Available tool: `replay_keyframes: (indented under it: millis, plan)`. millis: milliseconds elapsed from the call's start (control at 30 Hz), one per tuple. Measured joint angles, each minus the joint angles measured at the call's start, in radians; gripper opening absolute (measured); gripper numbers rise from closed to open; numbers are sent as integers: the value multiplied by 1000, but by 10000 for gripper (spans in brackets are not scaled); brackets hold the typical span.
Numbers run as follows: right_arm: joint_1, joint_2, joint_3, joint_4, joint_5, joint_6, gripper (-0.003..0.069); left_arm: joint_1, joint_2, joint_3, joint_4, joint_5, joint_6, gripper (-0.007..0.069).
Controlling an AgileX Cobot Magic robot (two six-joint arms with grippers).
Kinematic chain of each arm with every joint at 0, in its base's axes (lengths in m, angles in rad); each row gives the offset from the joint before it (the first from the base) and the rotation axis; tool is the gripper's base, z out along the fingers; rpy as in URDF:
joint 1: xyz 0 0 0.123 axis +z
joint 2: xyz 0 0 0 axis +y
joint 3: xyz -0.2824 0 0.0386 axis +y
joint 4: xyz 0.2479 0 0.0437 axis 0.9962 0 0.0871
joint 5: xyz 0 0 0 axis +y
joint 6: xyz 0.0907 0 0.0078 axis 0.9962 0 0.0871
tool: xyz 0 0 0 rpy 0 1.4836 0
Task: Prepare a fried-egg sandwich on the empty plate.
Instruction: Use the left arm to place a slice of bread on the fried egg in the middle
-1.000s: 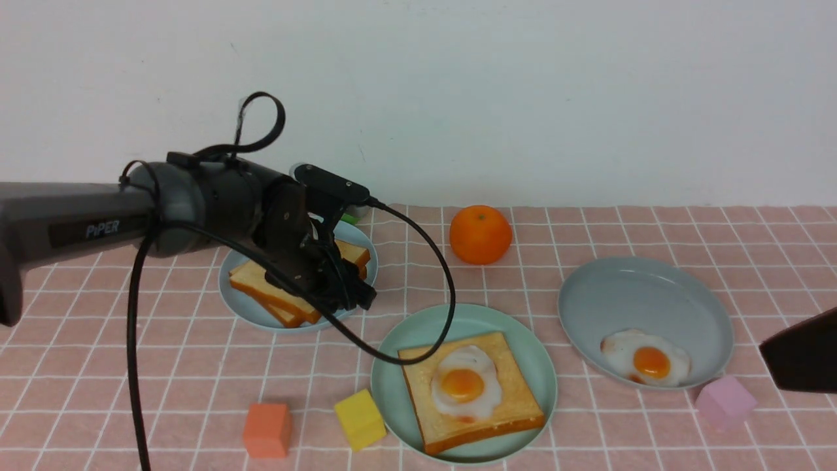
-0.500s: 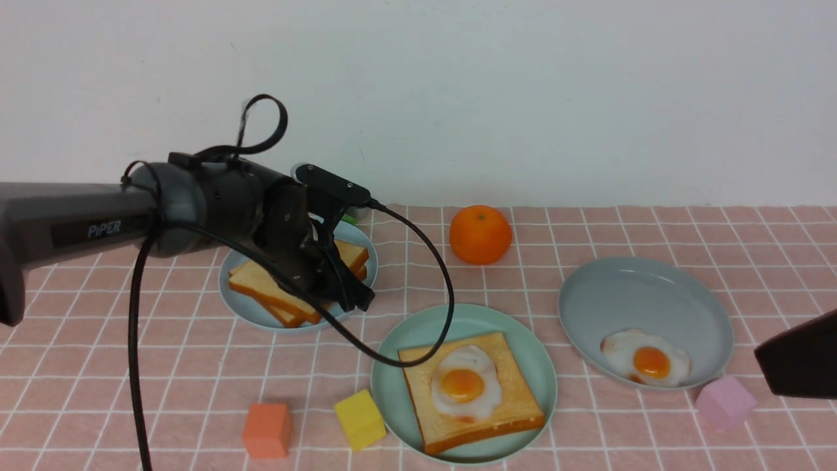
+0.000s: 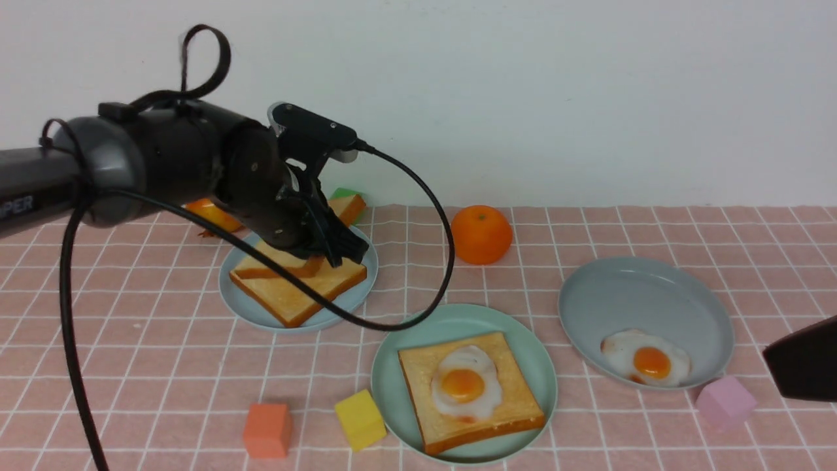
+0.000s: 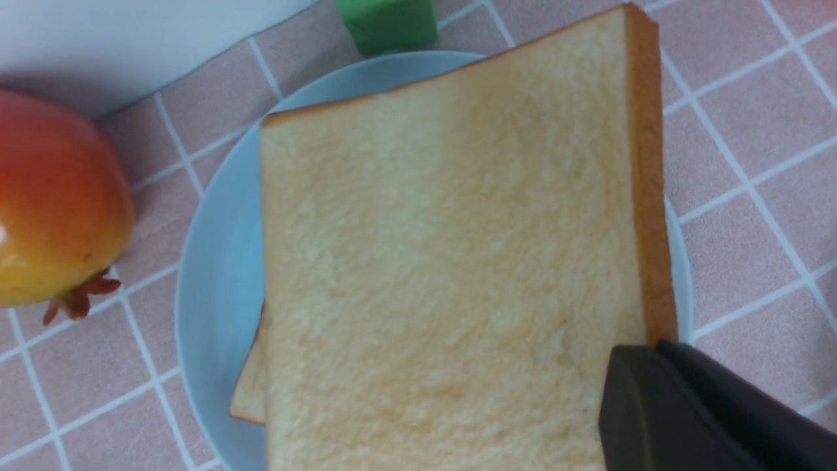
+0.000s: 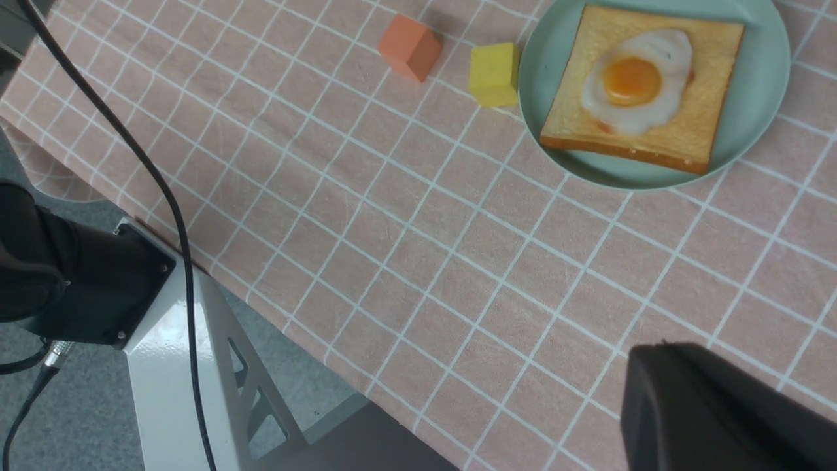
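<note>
We see left tool [image 3: 343, 252] clamped on square golden toast slice [image 4: 444, 248], held tilted above pale blue round plate [image 4: 209, 294], far left. Right tool [image 3: 801, 360] jaws together, near right edge.

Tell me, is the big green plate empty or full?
Not empty. The mint-green plate holds one toast slice with a fried egg on it.
</note>
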Motion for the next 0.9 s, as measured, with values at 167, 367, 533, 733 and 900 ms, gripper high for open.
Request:
replay_keyframes:
  millis: [167, 367, 533, 733, 900]
  plan:
    - [0, -4, 0, -2, 0, 0, 18, 0, -11, 0, 4, 12, 0, 13]
    - [0, -8, 0, -6, -3, 0, 18, 0, -17, 0, 6, 43, 0, 13]
    - [0, -41, 0, -108, -27, 20, 18, -12, -83, 1, 3, 79, 0, 13]
    - [0, -134, 0, -256, -53, 93, 10, -116, -166, 1, 3, 128, 0, 13]
    - [0, -226, 0, -295, -12, 130, 10, -278, -182, 1, 3, 196, 0, 13]
